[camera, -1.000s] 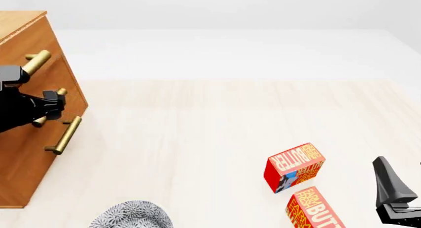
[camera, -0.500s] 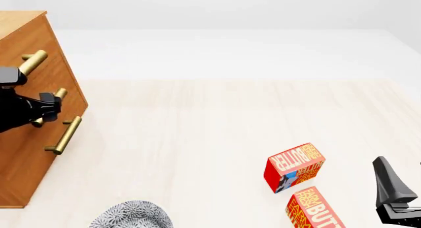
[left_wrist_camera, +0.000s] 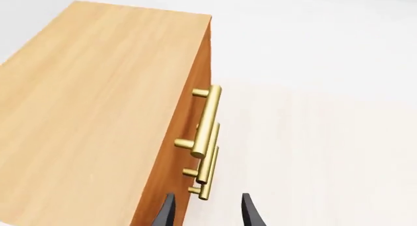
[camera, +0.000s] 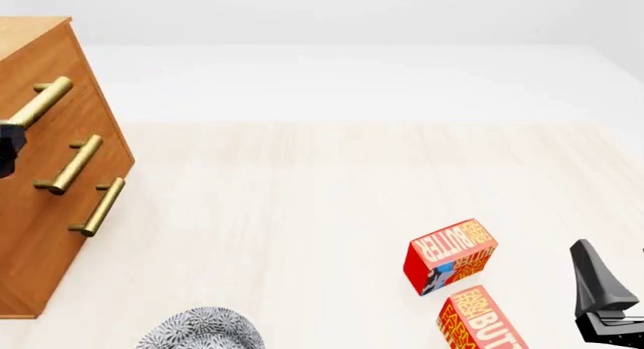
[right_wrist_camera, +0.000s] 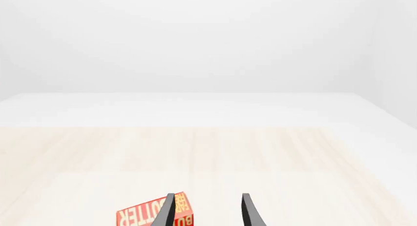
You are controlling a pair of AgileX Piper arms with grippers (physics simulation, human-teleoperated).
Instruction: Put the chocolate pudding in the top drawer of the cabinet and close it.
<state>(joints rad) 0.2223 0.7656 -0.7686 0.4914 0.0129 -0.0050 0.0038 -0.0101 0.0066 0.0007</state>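
Note:
The cabinet (camera: 45, 236) stands at the far left with three brass bar handles, and all its drawers look shut. The top drawer's handle (camera: 42, 99) is uppermost. It also shows in the left wrist view (left_wrist_camera: 207, 119), beside the cabinet's wooden top (left_wrist_camera: 97, 104). My left gripper (left_wrist_camera: 207, 216) is open and empty, just off the lower handles; only a black bit of it (camera: 6, 147) shows in the front view. My right gripper (camera: 604, 307) is open and empty at the front right, its fingertips (right_wrist_camera: 168, 211) over bare table, right of the butter boxes. The chocolate pudding is out of view.
Two red-orange BUTTER boxes lie at the front right, one (camera: 450, 255) behind the other (camera: 483, 322); one shows in the right wrist view (right_wrist_camera: 146, 217). A grey patterned round thing (camera: 201, 330) sits at the front edge, left of centre.
My left arm has drawn back to the left, away from the cabinet's handles, and nearly left the front view. The right arm and the boxes have not moved.

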